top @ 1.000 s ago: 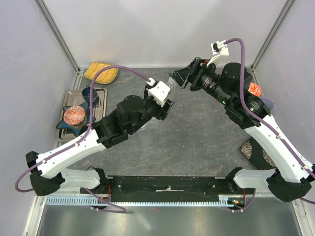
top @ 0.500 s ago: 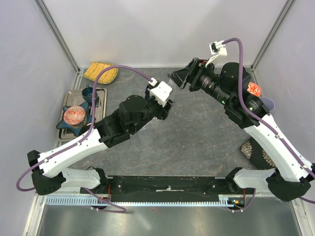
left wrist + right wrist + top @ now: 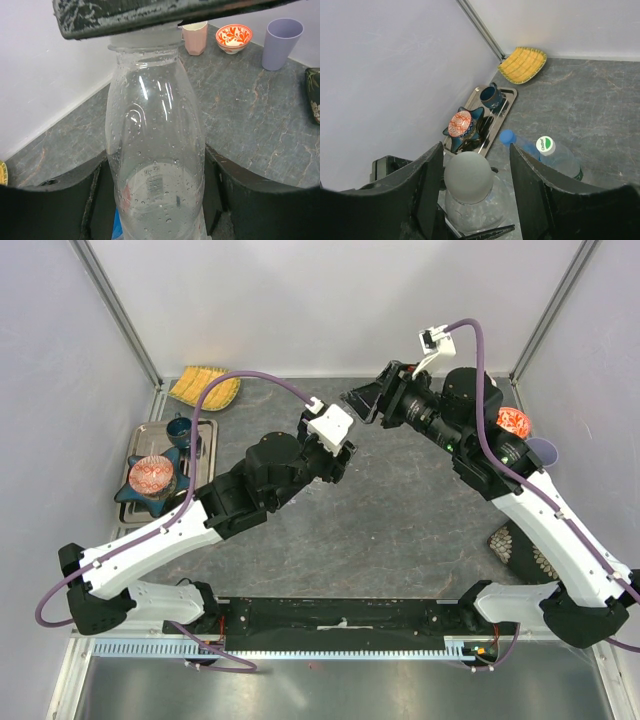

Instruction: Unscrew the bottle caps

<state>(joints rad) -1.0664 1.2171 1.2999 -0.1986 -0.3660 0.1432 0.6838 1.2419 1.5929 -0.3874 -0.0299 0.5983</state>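
- Left gripper (image 3: pixel 155 200) clenched round the body of the clear bottle (image 3: pixel 155 150), above the middle of the table.
- White cap (image 3: pixel 468 177) on the bottle, between the right gripper (image 3: pixel 475 155) fingers; jaws apart, gap on one side.

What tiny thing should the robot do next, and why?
Probably close the right gripper onto the pale round cap, then twist. Its fingers stand on either side of the cap with gaps showing, while the left gripper clamps the clear bottle underneath, so the bottle looks steadied.
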